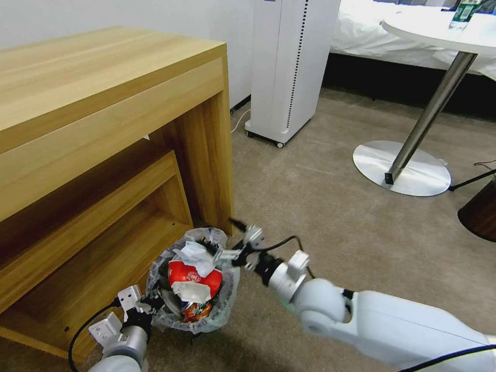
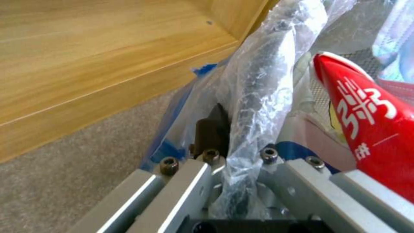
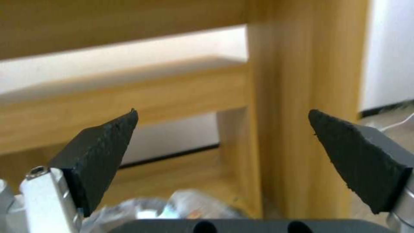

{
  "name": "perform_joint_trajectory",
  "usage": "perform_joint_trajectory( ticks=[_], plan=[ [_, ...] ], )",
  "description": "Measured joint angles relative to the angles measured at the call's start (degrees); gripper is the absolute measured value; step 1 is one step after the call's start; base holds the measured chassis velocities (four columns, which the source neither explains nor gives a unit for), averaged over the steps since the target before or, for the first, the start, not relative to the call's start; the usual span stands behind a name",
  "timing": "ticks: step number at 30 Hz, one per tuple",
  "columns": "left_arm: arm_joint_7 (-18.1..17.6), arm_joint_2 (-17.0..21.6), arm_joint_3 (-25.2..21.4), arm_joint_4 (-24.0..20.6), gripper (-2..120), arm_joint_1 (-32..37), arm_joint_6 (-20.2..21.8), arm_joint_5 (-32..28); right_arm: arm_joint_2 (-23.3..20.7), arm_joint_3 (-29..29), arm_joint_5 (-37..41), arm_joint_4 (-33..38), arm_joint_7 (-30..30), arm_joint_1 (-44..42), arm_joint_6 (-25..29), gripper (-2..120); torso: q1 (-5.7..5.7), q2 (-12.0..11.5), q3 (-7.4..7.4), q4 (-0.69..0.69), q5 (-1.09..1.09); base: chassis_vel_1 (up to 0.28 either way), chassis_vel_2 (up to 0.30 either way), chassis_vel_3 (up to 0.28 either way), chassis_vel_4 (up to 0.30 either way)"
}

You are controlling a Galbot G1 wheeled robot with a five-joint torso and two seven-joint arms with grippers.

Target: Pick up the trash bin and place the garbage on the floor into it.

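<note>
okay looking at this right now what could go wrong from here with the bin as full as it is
1. The left end effector pinches the trash bin only at its bag-covered rim, so the plastic may slip.
2. The garbage is about level with the rim and could spill if the bin tilts.
3. The open right end effector sits near the wooden desk and could bump it.

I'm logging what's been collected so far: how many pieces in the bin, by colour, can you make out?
In the trash bin, gripped at its rim by the left gripper; right gripper open above it.
Red wrappers: 1
White paper wads: 2
Orange printed packets: 1
Total: 4 visible
</note>
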Motion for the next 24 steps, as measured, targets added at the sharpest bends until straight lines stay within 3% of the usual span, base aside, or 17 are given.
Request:
perform_joint_trajectory(
  ticks=[2, 7, 10, 17, 24],
  plan=[
    [-1.83, 1.48, -0.30, -1.68, 0, 0.57, 2.93, -3.00, -2.21, 4.65, -0.22, 1.86, -0.15, -2.62, 0.07, 100, 0.00, 0.00, 0.00, -0.02, 0.00, 0.000, 0.000, 0.000, 0.000],
    [-3.15, 3.80, -0.90, -2.48, 0, 0.80, 4.83, -5.56, -4.11, 11.26, -0.53, 3.94, -0.37, -6.61, 0.12, 100, 0.00, 0.00, 0.00, 0.00, 0.00, 0.000, 0.000, 0.000, 0.000],
    [-4.30, 6.45, -1.38, -1.83, 0, 0.31, 5.62, -7.96, -5.58, 18.43, -0.52, 6.14, -0.33, -11.17, 0.12, 100, 0.00, 0.00, 0.00, -0.02, -0.01, 0.000, 0.000, 0.000, 0.000],
    [-5.69, 8.33, -1.67, 0.80, 0, -0.94, 5.93, -10.58, -7.82, 24.73, 0.37, 7.40, -0.37, -13.67, 0.75, 100, 0.00, 0.00, 0.00, -0.01, -0.01, 0.000, 0.000, 0.000, 0.000],
    [-7.46, 8.83, -1.41, 2.88, 0, -2.01, 6.77, -13.09, -8.31, 26.98, 1.21, 7.40, -0.31, -14.29, 1.01, 100, 0.00, 0.00, 0.00, 0.00, 0.00, 0.000, 0.000, 0.000, 0.000]
  ],
)
